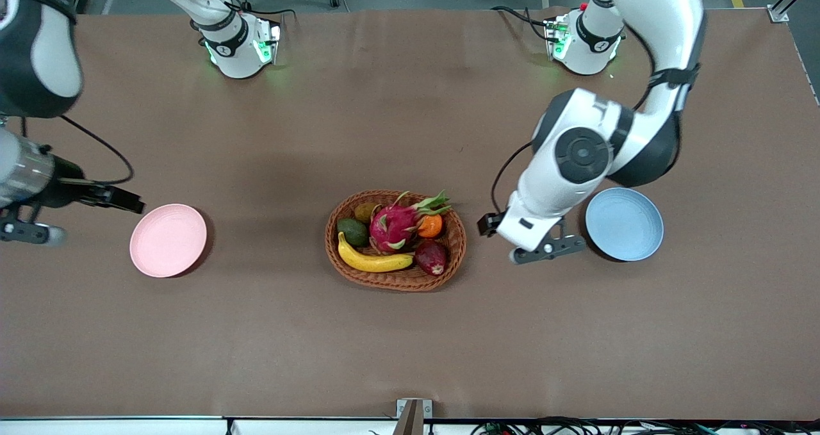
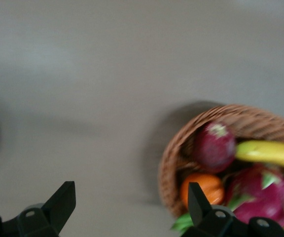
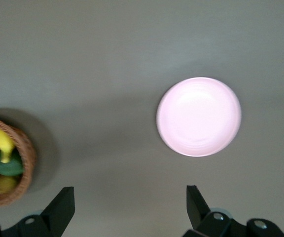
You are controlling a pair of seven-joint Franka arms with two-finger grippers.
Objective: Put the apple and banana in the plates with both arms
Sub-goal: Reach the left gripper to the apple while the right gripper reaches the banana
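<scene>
The apple (image 1: 431, 256) and banana (image 1: 373, 260) lie in the basket (image 1: 395, 239) (both plates bare). The left gripper (image 2: 129, 207) hangs over the table beside the blue plate (image 1: 624, 223), jaws apart; the right gripper (image 3: 129, 207), also spread, is over the table beside the pink plate (image 1: 168, 239).

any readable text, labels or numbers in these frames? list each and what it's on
None can be read.
The base of the right arm and the base of the left arm each carry a small dark mark, too small to read.
The basket, the fruit, the pink plate and the blue plate show no print.
</scene>
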